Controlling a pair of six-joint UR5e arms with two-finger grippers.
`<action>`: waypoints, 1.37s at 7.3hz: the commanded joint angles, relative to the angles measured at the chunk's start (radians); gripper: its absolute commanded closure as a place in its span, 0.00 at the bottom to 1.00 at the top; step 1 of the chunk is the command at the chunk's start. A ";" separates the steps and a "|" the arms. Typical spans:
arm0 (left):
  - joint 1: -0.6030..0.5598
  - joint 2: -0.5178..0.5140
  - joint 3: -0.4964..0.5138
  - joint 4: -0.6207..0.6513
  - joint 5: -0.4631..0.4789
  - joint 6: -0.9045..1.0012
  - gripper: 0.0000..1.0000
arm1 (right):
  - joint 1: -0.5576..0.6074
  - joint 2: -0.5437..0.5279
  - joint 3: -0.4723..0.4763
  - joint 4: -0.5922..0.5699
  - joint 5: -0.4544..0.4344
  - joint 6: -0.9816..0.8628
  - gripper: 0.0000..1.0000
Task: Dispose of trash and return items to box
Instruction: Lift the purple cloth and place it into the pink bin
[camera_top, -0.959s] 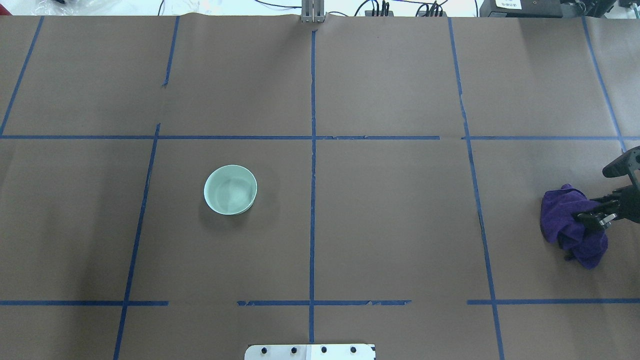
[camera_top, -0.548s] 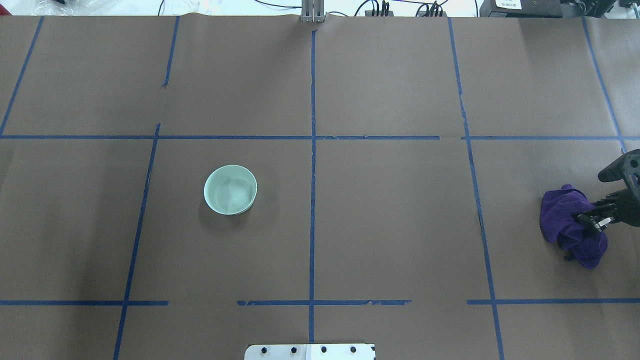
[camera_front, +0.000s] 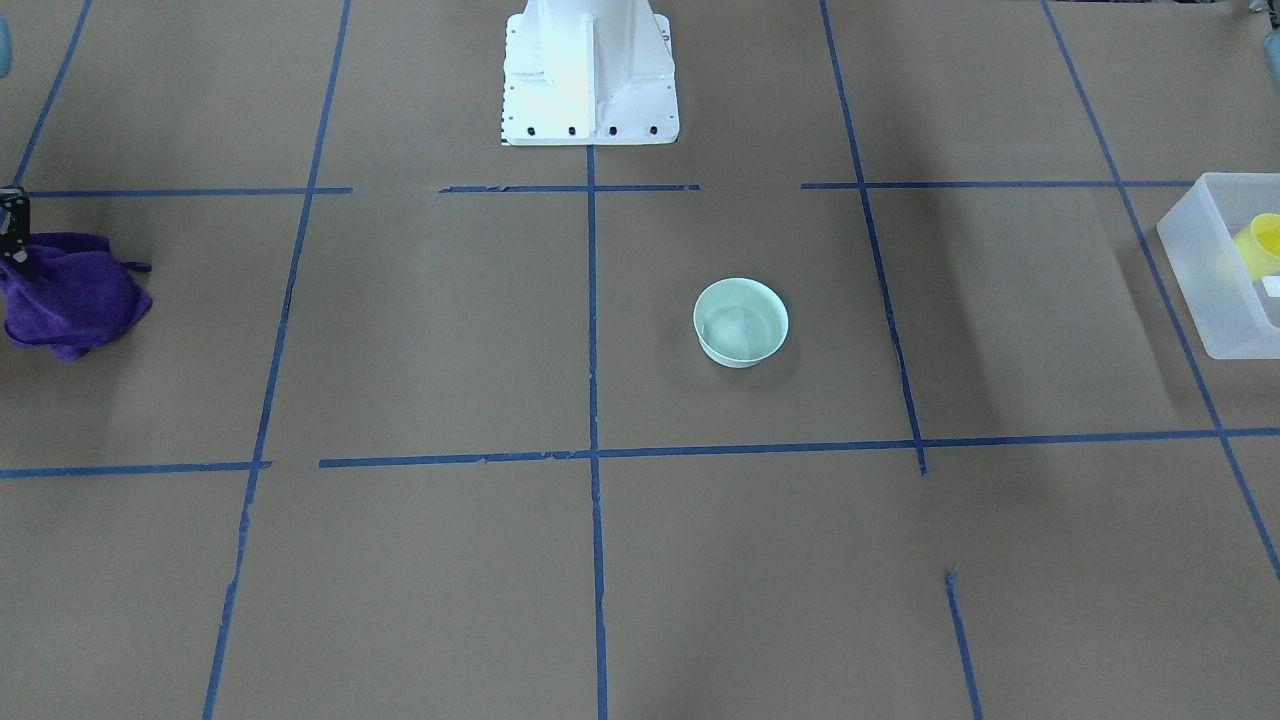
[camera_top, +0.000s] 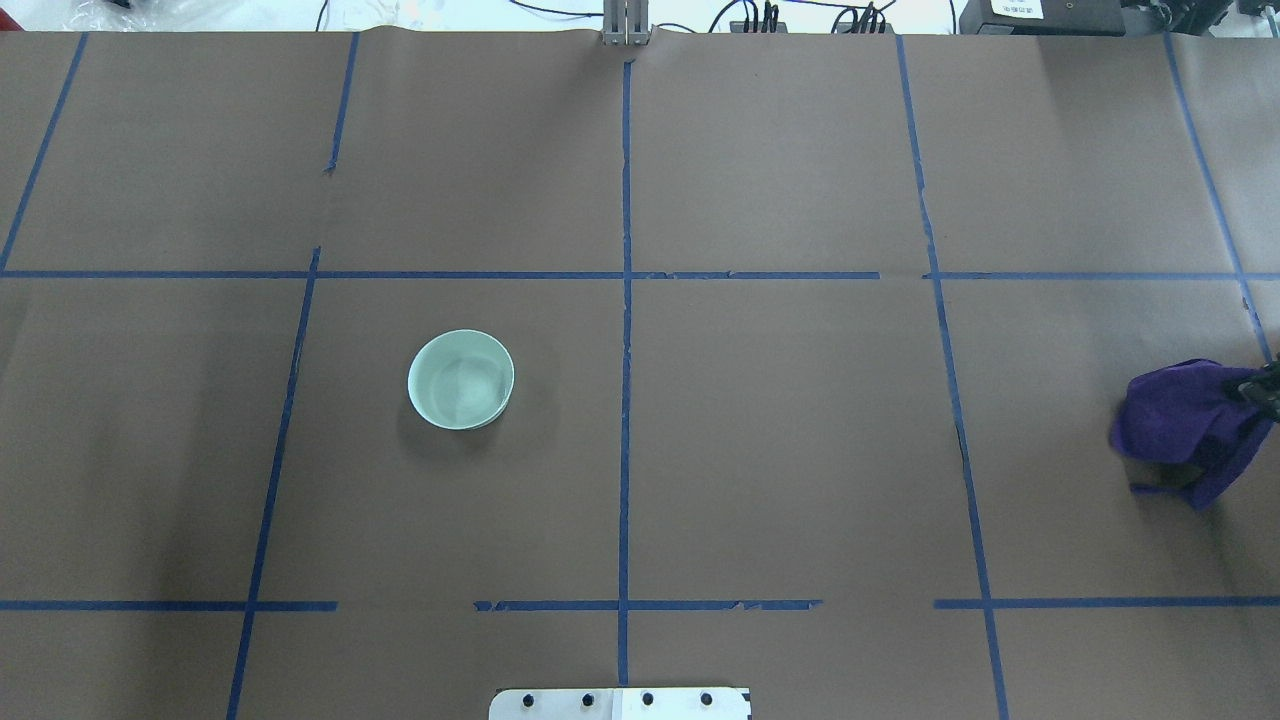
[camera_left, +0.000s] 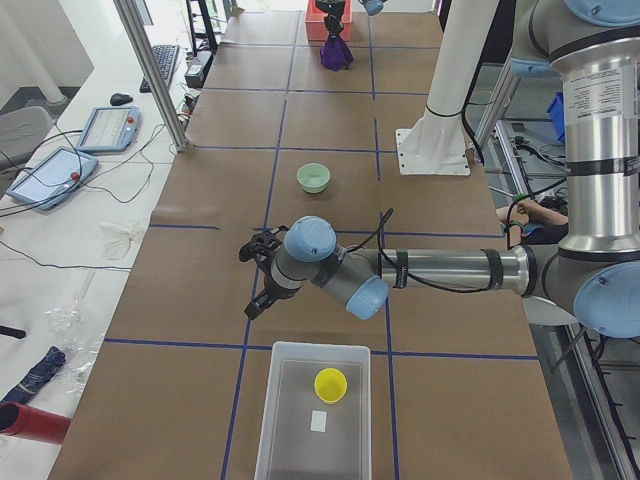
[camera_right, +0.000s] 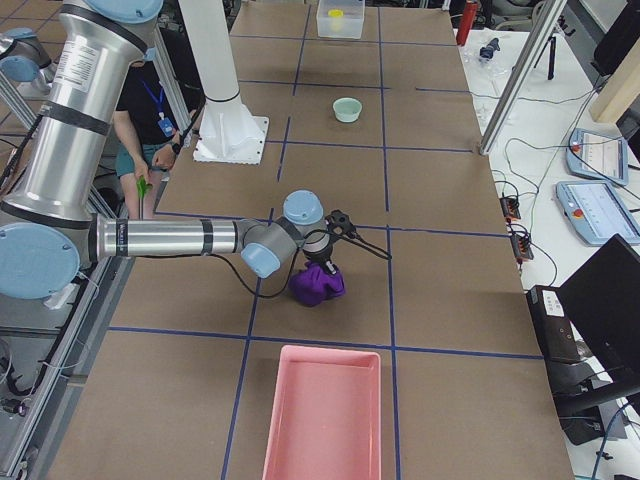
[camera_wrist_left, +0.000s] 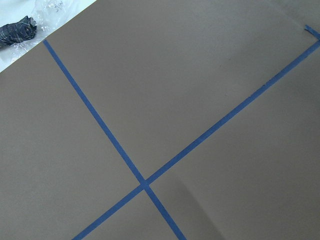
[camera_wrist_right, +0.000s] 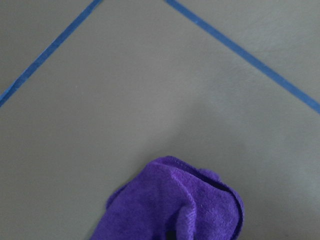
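Note:
The mint-green bowl (camera_top: 461, 379) stands upright and empty on the brown table, left of centre; it also shows in the front view (camera_front: 741, 322). The yellow cup (camera_front: 1262, 245) sits inside the frosted box (camera_front: 1200, 270) at the table's left end, as the exterior left view (camera_left: 331, 384) also shows. My right gripper (camera_top: 1262, 390) is shut on the purple cloth (camera_top: 1185, 420) and holds it bunched, hanging, at the table's right side. My left gripper (camera_left: 262, 275) hovers over bare table between the bowl and the box; I cannot tell if it is open or shut.
A pink tray (camera_right: 322, 410) lies at the table's right end, just beyond the cloth. The white robot base (camera_front: 588, 75) stands at the near middle edge. Blue tape lines cross the table. Cables and tablets lie past the far edge.
My right gripper has closed on the purple cloth, lifted it and carried it to the right, towards the edge of the overhead view. The bowl has not moved.

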 joint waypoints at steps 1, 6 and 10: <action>0.000 0.002 -0.015 0.003 0.000 -0.071 0.00 | 0.300 0.092 0.087 -0.474 0.100 -0.439 1.00; 0.000 0.003 -0.018 0.001 0.000 -0.078 0.00 | 0.631 0.272 -0.269 -0.794 -0.029 -1.209 1.00; 0.102 -0.012 -0.159 0.010 0.003 -0.418 0.00 | 0.591 0.261 -0.370 -0.517 0.138 -0.671 0.00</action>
